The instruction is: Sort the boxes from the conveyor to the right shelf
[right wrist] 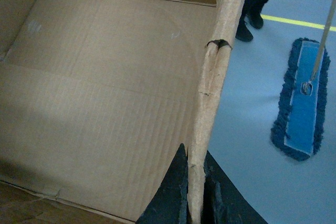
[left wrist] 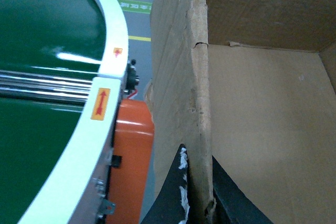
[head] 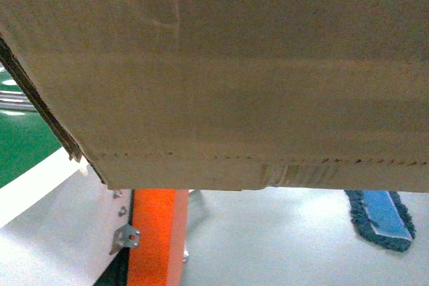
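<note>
Grey shop floor [head: 281,246], painted yellow line at the far side; the right shelf is in no view. Head view: cardboard box [head: 228,72] fills most of the frame, held up clear of the floor, perforated line near its lower edge; conveyor [head: 20,145] with green belt and white rim at lower left, its orange housing [head: 157,232] under the box's left corner; blue dust mop [head: 382,219] on the floor at right. Left wrist view: left end effector [left wrist: 198,192] closed across the box's torn left wall, one finger outside, one inside; conveyor rim just beside that wall, box apparently off the belt. Right wrist view: right end effector [right wrist: 195,192] pinching the opposite wall likewise; box interior empty; mop and a person's dark shoes [right wrist: 249,27] on the floor beyond. Judgement: box lifted off the conveyor, transfer step in hand. Next move calls for turning the base toward the shelf with both grips even, since the ragged wall could tear, and steering clear of the mop and the bystander.
</note>
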`<state>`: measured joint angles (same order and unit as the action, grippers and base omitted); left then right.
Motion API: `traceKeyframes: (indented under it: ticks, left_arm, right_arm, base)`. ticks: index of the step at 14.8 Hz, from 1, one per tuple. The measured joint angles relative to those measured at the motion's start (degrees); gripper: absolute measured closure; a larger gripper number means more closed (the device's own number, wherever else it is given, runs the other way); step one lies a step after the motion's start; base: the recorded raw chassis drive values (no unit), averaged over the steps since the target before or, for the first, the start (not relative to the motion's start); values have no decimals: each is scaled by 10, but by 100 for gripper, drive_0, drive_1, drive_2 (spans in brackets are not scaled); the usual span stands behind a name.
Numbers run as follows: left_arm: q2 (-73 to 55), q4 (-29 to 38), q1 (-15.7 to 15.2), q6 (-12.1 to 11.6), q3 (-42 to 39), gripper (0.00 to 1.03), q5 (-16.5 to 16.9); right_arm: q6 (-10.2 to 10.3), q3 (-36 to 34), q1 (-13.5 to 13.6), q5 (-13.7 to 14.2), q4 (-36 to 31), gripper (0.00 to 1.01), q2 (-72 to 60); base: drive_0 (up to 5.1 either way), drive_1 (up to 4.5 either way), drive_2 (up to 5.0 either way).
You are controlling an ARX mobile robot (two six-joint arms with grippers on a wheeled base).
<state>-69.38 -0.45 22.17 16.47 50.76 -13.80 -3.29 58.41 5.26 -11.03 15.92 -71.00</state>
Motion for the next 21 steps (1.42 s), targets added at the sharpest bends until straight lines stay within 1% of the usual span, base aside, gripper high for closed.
traceKeyframes:
  ticks: [5, 9, 21]
  left_arm:
    - [0, 1, 2, 0, 0, 101, 0]
    - [-1, 2, 6, 0, 0, 101, 3]
    - [-2, 1, 2, 0, 0, 101, 2]
  right_arm:
    - [0, 0, -1, 0, 2, 99, 2]
    - [0, 0, -6, -1, 4, 99, 1]
    - [0, 0, -4, -2, 2, 99, 2]
  base:
    - [356, -308, -438]
    - [-125, -125, -125]
    - [-131, -131, -131]
